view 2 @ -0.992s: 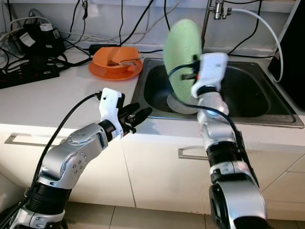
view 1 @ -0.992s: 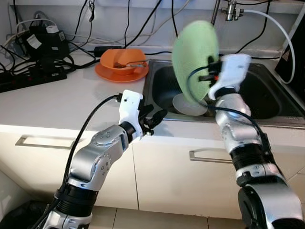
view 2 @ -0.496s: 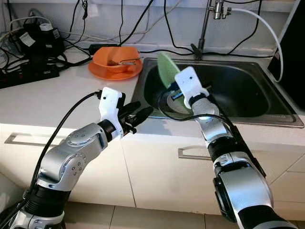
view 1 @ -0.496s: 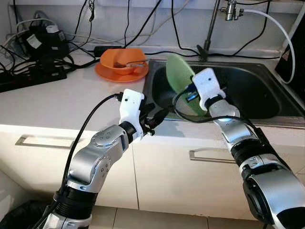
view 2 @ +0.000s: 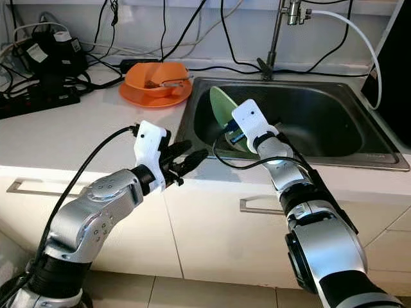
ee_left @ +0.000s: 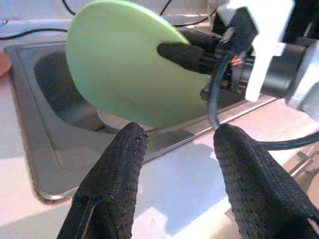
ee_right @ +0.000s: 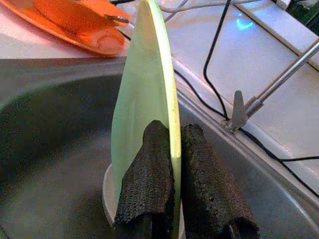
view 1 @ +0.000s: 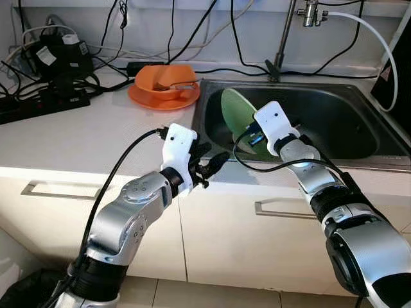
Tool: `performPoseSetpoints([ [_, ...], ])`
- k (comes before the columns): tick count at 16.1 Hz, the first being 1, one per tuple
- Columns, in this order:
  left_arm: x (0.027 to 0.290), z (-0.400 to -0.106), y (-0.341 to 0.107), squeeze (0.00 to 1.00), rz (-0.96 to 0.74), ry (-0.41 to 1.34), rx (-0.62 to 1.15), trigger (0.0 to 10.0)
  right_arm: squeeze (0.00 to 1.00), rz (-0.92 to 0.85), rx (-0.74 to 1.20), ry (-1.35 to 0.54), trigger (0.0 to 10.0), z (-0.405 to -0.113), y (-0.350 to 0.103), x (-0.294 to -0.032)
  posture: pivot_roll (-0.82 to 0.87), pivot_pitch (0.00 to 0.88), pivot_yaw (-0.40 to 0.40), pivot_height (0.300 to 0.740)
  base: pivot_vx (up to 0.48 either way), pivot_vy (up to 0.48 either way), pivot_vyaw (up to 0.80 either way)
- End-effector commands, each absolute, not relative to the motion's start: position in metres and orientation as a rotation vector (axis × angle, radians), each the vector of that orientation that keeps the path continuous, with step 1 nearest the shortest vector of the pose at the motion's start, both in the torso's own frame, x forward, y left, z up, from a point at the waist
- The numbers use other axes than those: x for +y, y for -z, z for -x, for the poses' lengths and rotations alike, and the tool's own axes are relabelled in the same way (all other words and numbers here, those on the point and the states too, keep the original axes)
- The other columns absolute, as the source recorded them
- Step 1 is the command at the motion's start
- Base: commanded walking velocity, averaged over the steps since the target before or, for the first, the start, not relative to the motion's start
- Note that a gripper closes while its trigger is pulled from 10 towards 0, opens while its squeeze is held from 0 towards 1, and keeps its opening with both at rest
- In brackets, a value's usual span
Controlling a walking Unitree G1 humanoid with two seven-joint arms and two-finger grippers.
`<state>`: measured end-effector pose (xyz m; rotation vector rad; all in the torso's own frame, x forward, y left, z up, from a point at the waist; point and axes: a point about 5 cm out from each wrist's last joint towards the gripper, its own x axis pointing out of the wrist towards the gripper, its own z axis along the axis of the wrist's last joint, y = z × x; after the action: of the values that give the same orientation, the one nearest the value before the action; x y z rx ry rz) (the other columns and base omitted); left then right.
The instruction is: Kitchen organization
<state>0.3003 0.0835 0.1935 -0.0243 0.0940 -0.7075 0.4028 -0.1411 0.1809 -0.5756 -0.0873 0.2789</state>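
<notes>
Left eye view: the right hand [view 1: 252,131] reaches over the front edge of the steel sink [view 1: 359,138] and pinches a light green plate [view 1: 239,115] by its rim, holding it on edge and tilted inside the basin. Beneath the green plate lies a white plate [view 1: 249,146] on the sink bottom. The left hand [view 1: 215,160] hovers at the front edge of the white table [view 1: 77,138], just left of the sink, its fingers spread apart and holding nothing. At the back of the table, close to the sink's corner, an orange bowl [view 1: 168,78] sits on an orange plate [view 1: 144,97], with a spoon [view 1: 181,86] resting in the bowl. Black cables [view 1: 38,70] are heaped at the far left.

Left wrist view: the two black fingers [ee_left: 117,184] stand wide apart above the table edge. Beyond them the green plate [ee_left: 124,69] stands in the sink, one finger of the right hand [ee_left: 187,52] pressed flat on its face.

Right wrist view: the fingers [ee_right: 149,174] clamp the green plate [ee_right: 144,94] edge-on, one on each side. The white plate [ee_right: 107,191] lies below it, and the faucet [ee_right: 264,94] stands at the sink's rim.
</notes>
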Motion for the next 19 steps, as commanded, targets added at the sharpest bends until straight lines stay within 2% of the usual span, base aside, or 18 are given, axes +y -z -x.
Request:
performPoseSetpoints([
  [1,0.084,-0.297,-0.194,0.0,-0.009,0.723,0.099,10.0,0.0,0.592,-0.127,-0.299,10.0,-0.405,-0.192,-0.137,0.08,0.0,-0.012,0.74,0.0,0.0,0.0],
  [10,0.084,-0.295,-0.193,0.0,-0.037,0.731,0.112,10.0,0.0,0.608,-0.076,-0.374,10.0,-0.401,-0.176,-0.126,0.09,0.0,-0.015,0.74,0.0,0.0,0.0],
  [11,0.084,-0.294,-0.193,0.0,-0.038,0.733,0.112,10.0,0.09,0.603,-0.073,-0.382,10.0,-0.401,-0.175,-0.124,0.09,0.0,-0.015,0.74,0.0,0.0,0.0],
  [13,0.084,-0.294,-0.193,0.0,-0.042,0.734,0.112,10.0,0.38,0.601,-0.077,-0.388,10.0,-0.401,-0.175,-0.122,0.09,0.0,-0.015,0.74,0.0,0.0,0.0],
  [14,0.084,-0.294,-0.193,0.0,-0.043,0.734,0.113,10.0,0.76,0.601,-0.075,-0.395,10.0,-0.401,-0.174,-0.121,0.09,0.0,-0.015,0.74,0.0,0.0,0.0],
  [15,0.083,-0.294,-0.192,0.0,-0.044,0.734,0.113,10.0,0.75,0.604,-0.074,-0.396,10.0,-0.4,-0.174,-0.12,0.09,0.0,-0.015,0.74,0.0,0.0,0.0],
  [17,0.083,-0.294,-0.192,0.0,-0.045,0.733,0.113,10.0,0.65,0.601,-0.067,-0.402,10.0,-0.4,-0.172,-0.119,0.09,0.0,-0.017,0.74,0.0,0.0,0.0],
  [18,0.083,-0.294,-0.192,0.0,-0.045,0.733,0.113,10.0,0.47,0.604,-0.065,-0.406,10.0,-0.399,-0.17,-0.119,0.09,0.0,-0.018,0.74,0.0,0.0,0.0],
  [19,0.083,-0.294,-0.192,0.0,-0.046,0.732,0.113,10.0,0.0,0.607,-0.065,-0.412,10.0,-0.399,-0.169,-0.118,0.09,0.0,-0.017,0.74,0.0,0.0,0.0],
])
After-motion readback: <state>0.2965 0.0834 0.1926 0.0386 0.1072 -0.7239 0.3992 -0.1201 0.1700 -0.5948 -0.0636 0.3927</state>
